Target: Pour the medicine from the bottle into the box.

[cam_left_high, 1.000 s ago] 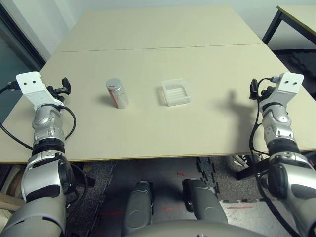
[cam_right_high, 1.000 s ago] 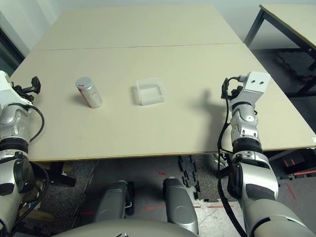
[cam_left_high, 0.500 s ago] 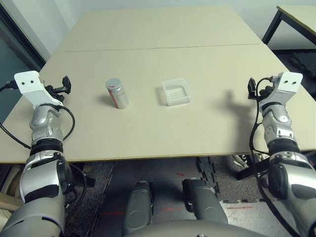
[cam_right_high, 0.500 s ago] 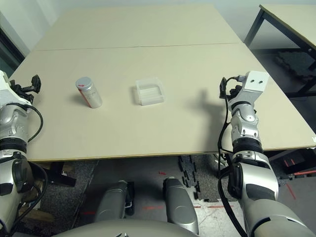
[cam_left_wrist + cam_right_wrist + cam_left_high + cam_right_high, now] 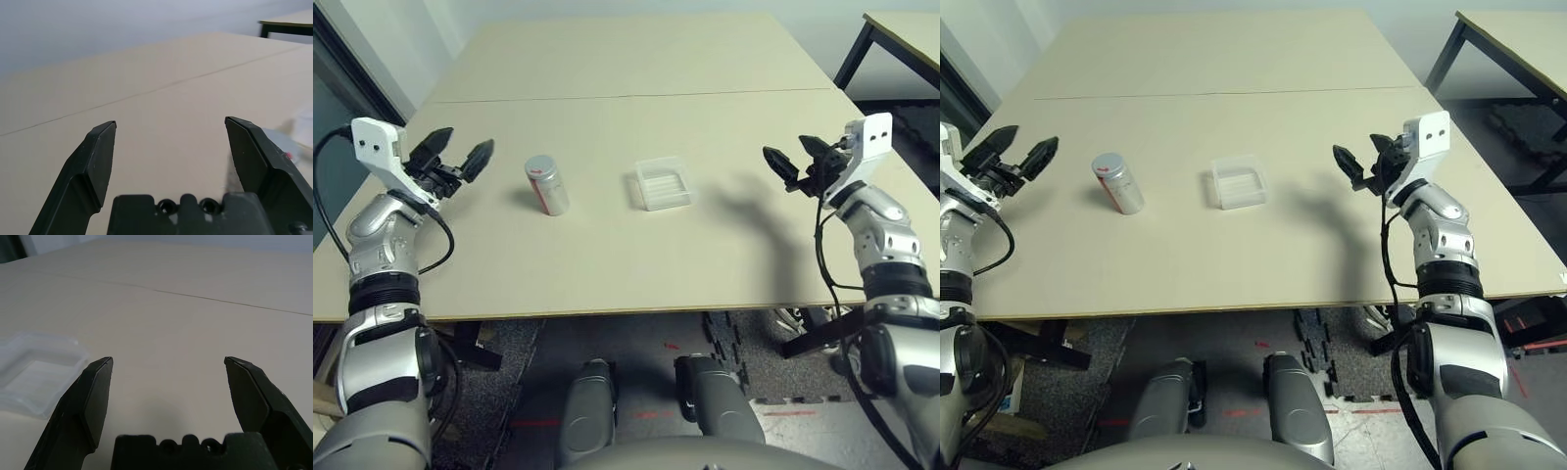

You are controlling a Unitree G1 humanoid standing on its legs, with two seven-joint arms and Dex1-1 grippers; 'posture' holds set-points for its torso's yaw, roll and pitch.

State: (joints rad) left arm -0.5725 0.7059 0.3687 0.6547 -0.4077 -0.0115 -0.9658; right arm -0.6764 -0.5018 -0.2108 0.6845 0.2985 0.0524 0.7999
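Standing upright on the surface (image 5: 607, 245), the bottle (image 5: 546, 184) sits left of the box (image 5: 663, 183). Left tool (image 5: 457, 157) and right tool (image 5: 790, 159) hover outside them, both spread wide, empty.

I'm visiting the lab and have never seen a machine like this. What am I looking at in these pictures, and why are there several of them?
This is a humanoid robot seated at a table. Two pictures come from cameras in its head, looking down over its silver forearms. The other two come from cameras on its wrists, looking out between each gripper's two black fingers.

The left gripper and the right gripper both hang open above the table's two sides, pointing inward, and hold nothing.

On the table stand a small grey bottle with red markings, upright and capped, and beside it, apart, a shallow clear plastic box. The right wrist camera sees the box too. The job is to pour medicine from the bottle into the box; that has not started.
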